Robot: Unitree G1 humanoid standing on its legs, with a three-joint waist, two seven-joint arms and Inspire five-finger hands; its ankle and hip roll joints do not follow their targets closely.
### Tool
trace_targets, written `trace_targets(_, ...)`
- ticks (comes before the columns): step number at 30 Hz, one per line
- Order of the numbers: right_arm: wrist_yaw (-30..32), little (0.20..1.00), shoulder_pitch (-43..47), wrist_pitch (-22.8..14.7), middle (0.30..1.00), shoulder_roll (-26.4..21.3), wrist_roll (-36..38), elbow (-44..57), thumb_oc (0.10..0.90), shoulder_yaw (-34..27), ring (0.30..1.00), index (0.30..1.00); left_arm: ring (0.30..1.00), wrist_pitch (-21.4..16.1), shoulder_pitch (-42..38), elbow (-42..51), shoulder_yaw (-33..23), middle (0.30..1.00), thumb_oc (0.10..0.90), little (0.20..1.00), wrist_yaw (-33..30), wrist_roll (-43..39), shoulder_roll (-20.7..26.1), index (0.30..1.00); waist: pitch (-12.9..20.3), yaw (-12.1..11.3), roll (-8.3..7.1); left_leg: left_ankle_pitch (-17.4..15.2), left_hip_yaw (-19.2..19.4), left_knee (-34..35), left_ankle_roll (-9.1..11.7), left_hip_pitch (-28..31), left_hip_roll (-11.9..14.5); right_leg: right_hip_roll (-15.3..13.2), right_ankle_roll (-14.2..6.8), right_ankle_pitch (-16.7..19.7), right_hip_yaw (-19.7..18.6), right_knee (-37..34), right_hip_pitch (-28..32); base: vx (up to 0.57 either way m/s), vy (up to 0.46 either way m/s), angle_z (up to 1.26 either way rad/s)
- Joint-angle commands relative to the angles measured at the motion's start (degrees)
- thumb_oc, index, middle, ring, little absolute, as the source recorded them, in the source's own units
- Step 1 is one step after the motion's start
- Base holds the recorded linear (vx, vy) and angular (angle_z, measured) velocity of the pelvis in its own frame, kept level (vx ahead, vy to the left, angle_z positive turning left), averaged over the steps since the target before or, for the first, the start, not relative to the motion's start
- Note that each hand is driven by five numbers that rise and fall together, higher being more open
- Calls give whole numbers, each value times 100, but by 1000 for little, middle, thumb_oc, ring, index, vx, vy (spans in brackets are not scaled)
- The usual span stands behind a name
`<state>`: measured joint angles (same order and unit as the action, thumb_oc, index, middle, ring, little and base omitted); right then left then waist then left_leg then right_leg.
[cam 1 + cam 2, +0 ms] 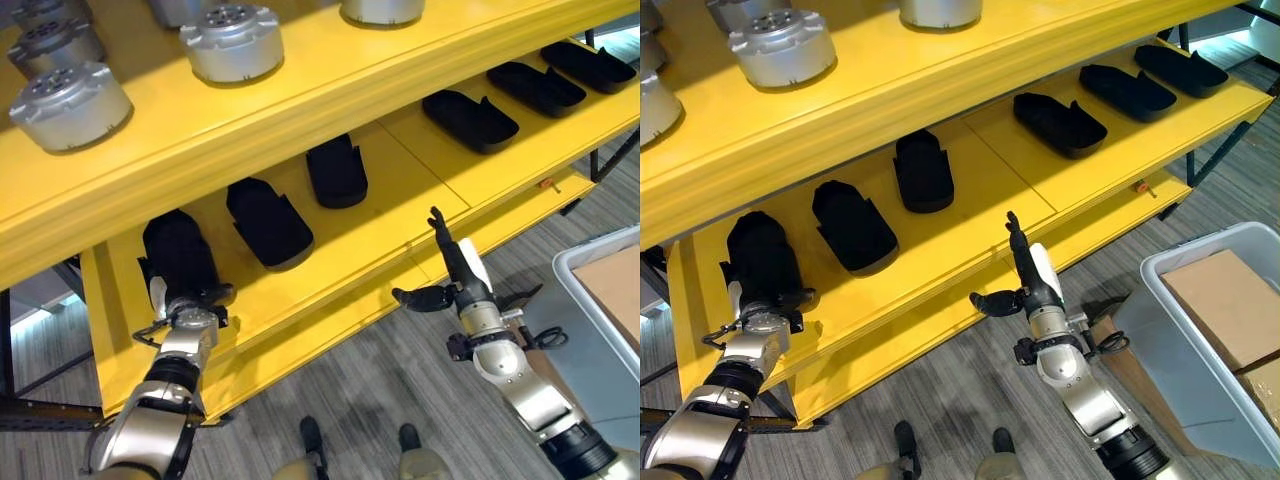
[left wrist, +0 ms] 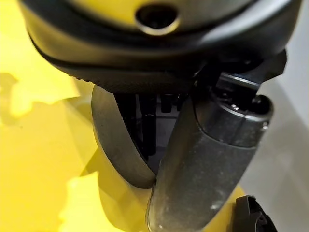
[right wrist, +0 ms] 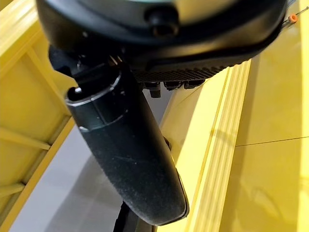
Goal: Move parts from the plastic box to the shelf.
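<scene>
Left hand open against black part on yellow shelf | part to be seated flat, then left there | right hand open, empty, held off shelf edge

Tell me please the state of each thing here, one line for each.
Left hand: on the black part at the shelf's left end, fingers hidden.
Right hand: open, empty, before the shelf edge.
Black moulded parts: lying flat in a row on the yellow shelf.
Grey plastic box: holds cardboard.

Silver-grey arms, dark left hand, right hand white-covered back.
</scene>
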<state>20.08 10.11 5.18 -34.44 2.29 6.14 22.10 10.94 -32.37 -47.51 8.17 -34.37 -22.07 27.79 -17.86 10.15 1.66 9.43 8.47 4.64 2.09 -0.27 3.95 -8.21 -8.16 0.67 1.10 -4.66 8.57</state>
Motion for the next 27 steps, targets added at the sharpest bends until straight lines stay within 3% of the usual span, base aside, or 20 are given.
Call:
trace_targets(1,316,1000,624,-646,1000,91,-277,507,900,-275,1000,1000,1000,-526,-373,152,-49,1000,900,1000,-375,437,187,1000,235,-325,-80,-948,120,-381,131,354,99,229,310,-378,596,820,-744,0,0,0)
trace_targets(18,321,1000,606,-617,1000,205,-318,446,900,-344,1000,1000,1000,-624,-170,938,170,1000,900,1000,-2,904,101,1000,329,-476,-66,-947,52,-304,100,409,71,224,305,-379,656,773,-652,-1,0,1)
trace_targets(27,300,1000,557,-623,1000,218,-294,454,900,-375,1000,1000,1000,-997,-95,1319,206,1000,900,1000,8,1163,192,1000,390,-524,-71,-935,38,-263,100,439,70,227,313,-382,686,749,-608,0,0,0)
